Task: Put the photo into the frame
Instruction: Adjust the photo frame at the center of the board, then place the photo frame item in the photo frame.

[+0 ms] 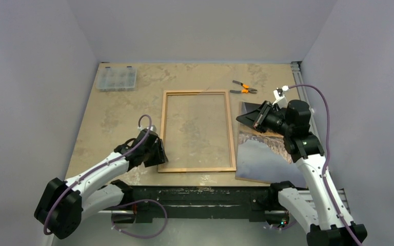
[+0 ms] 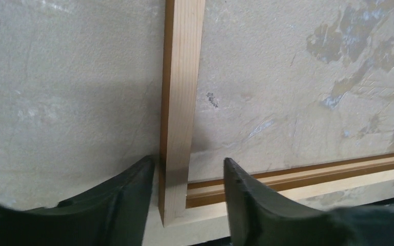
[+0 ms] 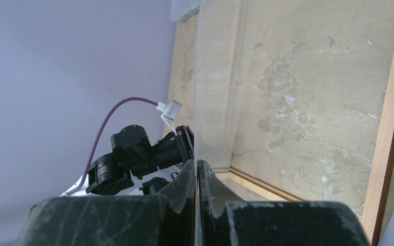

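Your left gripper (image 2: pixel 189 163) part-open, astride frame (image 2: pixel 182 77) left rail — not clamped. Your right gripper (image 3: pixel 197 165) pinched shut on clear pane (image 1: pixel 267 156) edge, near bench (image 1: pixel 123 102) right edge.

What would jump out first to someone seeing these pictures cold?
The light wooden frame lies mid-table, its near left corner straddled by the open left gripper. Right of it, the right gripper pinches what looks like a thin clear pane on edge, over the mountain photo lying flat.
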